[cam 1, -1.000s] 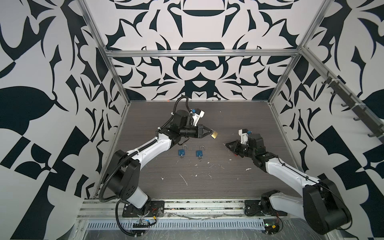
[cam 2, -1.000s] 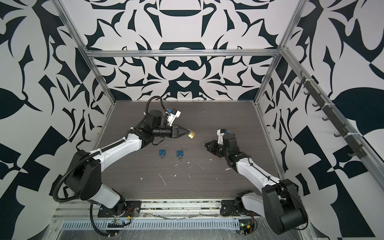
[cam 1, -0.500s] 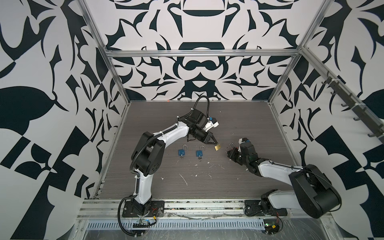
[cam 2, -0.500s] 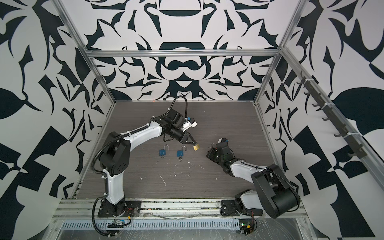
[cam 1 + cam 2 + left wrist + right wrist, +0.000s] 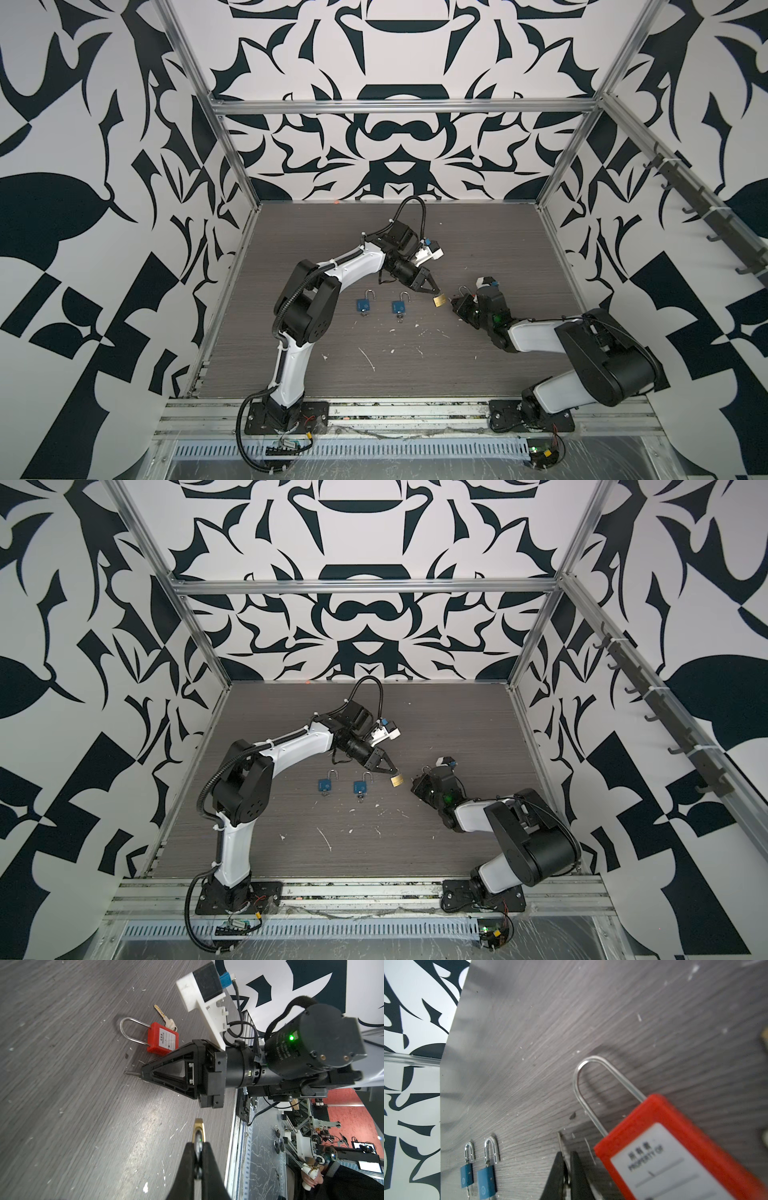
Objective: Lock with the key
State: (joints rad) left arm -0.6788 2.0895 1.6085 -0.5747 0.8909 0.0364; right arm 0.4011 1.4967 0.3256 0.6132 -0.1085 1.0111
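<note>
angling down, l tool (image 5: 198, 1147) pinches brass lock (image 5: 199, 1129); r tool (image 5: 143, 1075), low, pinches key (image 5: 130, 1073).

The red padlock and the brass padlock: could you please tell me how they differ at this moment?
The red padlock has a red body with a white label; the brass padlock is gold-coloured metal. The red padlock lies flat and free on the table; the brass padlock is pinched in the left gripper. Both are padlocks with silvery shackles.

White arm links (image 5: 353, 266), black joint housings (image 5: 307, 303), black triangular right gripper (image 5: 143, 1075), braided cable (image 5: 301, 1000), green light (image 5: 291, 1038).
</note>
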